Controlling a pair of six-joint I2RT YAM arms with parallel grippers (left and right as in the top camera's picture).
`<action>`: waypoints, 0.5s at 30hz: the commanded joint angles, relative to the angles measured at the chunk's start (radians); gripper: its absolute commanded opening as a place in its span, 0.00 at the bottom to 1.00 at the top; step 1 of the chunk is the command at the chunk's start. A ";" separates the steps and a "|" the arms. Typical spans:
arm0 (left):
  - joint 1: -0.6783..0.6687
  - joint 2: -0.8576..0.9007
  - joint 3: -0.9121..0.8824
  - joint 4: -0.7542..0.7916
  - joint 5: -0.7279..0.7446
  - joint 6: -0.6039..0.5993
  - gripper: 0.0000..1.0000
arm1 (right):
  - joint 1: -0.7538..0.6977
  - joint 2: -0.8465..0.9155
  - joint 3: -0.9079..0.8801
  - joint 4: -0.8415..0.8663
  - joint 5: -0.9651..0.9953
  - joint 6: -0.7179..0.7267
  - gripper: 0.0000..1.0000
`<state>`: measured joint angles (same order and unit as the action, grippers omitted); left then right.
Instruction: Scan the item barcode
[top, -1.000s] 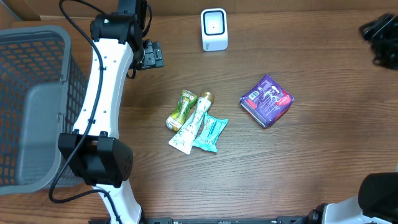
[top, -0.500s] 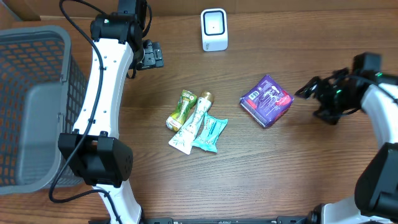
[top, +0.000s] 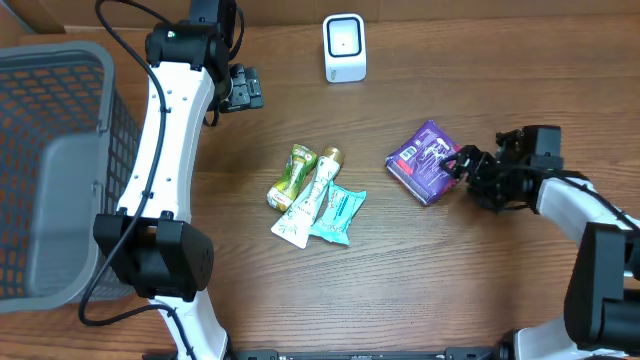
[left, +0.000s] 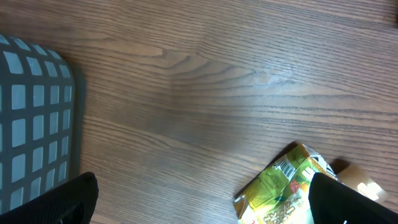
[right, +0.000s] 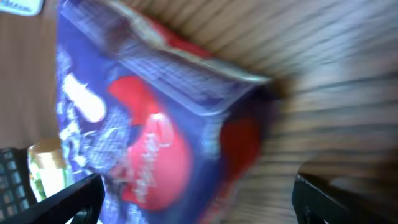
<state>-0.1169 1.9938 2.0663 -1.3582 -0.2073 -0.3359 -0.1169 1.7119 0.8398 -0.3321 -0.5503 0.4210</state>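
since a second ago the right arm has swung in from the far right corner, and the right gripper (top: 463, 170) now sits at the 3 o'clock edge of the purple pack (top: 429, 161). the pack, the left arm and everything else lie where they did.

nearest the arm bases, just left of the middle of the counter (top: 480, 280), three small packs lie touching in a fan: a teal pack (top: 336, 215) at 5 o'clock of the cluster, a white sachet (top: 312, 200) with a gold end in the middle, and a green pack (top: 291, 177) at 10 o'clock. the purple pack lies flat at 3 o'clock from them, well apart.

from above, the right gripper's jaws stand spread, tips at the pack's edge; contact cannot be told. the right wrist view is blurred. its dark fingertips (right: 56, 199) sit in the lower corners, wide apart and unclamped, and the purple wrapper with red and white shapes fills the frame ahead. no print on it can be read.

a grey mesh basket (top: 110, 120) stands at 9 o'clock. the left gripper (top: 243, 88) hovers at 11 o'clock, jaws wide and empty: its wrist view shows wood and part of the green pack between the tips. only that view shows a white printed panel on the green pack (left: 280, 186), too small to read.

farthest, at 12 o'clock, the white scanner (top: 344, 47) stands upright, with no legible writing.
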 joint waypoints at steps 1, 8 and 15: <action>-0.002 -0.019 0.016 0.002 -0.010 0.007 1.00 | 0.061 0.012 -0.039 0.064 0.006 0.057 0.97; -0.002 -0.019 0.016 0.002 -0.010 0.007 1.00 | 0.108 0.077 -0.039 0.135 0.059 0.127 0.49; -0.001 -0.019 0.016 0.001 -0.010 0.007 1.00 | 0.095 0.085 -0.039 0.135 0.045 0.127 0.26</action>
<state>-0.1169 1.9938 2.0663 -1.3579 -0.2070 -0.3359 -0.0177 1.7592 0.8188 -0.1764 -0.5606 0.5404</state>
